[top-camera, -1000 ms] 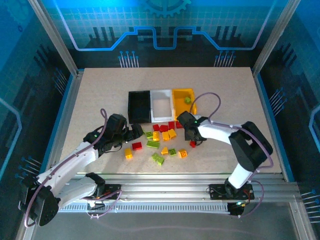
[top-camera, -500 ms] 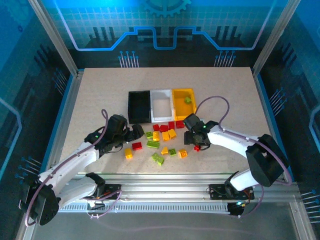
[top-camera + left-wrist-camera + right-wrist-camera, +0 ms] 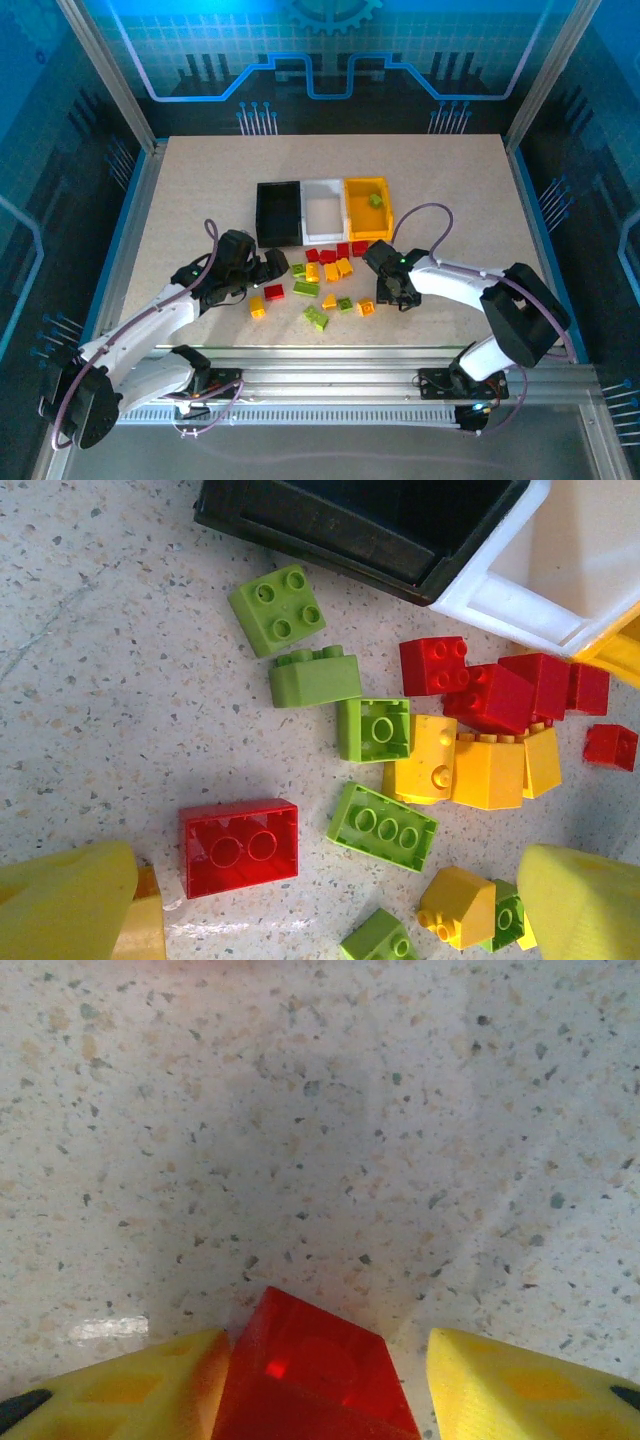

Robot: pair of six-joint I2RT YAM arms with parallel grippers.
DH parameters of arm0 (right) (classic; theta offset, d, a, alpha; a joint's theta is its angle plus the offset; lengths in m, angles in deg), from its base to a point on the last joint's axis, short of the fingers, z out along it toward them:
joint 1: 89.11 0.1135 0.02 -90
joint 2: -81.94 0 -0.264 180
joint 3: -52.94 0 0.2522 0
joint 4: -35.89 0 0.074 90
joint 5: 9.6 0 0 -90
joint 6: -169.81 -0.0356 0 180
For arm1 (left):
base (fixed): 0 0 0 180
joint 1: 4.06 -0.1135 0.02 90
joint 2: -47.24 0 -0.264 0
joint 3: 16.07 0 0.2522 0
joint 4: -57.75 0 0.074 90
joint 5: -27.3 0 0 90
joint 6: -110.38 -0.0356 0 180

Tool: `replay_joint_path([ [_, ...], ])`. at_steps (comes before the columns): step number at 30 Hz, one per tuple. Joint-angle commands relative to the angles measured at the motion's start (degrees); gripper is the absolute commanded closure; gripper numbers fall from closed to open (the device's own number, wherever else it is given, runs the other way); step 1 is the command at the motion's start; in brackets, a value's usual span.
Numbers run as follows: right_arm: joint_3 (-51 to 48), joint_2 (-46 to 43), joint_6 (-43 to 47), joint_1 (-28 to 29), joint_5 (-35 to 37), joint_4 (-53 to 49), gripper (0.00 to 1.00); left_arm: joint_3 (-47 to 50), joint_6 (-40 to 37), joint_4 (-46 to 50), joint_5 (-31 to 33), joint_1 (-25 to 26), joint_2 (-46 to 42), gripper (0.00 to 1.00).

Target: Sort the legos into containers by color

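Since half a second back the right arm has folded its elbow inward and brought its right gripper (image 3: 393,290) down over a small red studded plastic brick (image 3: 312,1380), right of centre in the overhead view. The left arm has hardly stirred.

From the right wrist, the yellow fingers (image 3: 130,1390) straddle that brick at the bottom of the frame. The lower-left finger touches it, while a sliver of speckled tabletop (image 3: 320,1110) seems to show between the brick and the other finger. I would call the jaws narrow but not quite clamped, though the frame edge crops the brick and I can't be sure.

The left gripper (image 3: 270,265) hangs spread wide at the left edge of the heap. In its wrist view a larger red brick (image 3: 238,847) lies just beside the lower-left finger.

The sorting looks barely begun. One lime green brick (image 3: 375,200) sits in the yellow rectangular plastic bin (image 3: 365,183) at upper centre. The black bin (image 3: 279,212) and white bin (image 3: 323,215) joined beside it look empty. Roughly nineteen loose red, yellow-orange and green bricks (image 3: 320,275) lie scattered just below the bins, all left to sort.
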Motion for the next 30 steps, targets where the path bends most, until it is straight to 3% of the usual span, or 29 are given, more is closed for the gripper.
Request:
replay_joint_path([
  [1,0.31,0.67,-1.70,0.51,0.86,0.06,0.42,0.45,-0.52,-0.52,-1.30,0.04,0.35,0.01],
  [19,3.39,-5.66,3.79,1.91,5.16,-2.63,0.65,-0.79,-0.45,0.27,-1.82,0.00,0.78,0.01],
  [24,13.73,-6.70,12.71,4.56,3.82,-2.97,0.65,-1.52,-0.54,1.56,-0.90,0.05,0.11,0.01],
  [30,30.26,6.26,18.22,4.83,1.89,0.30,0.65,-0.93,0.74,2.91,-0.31,0.01,-1.77,0.01],
])
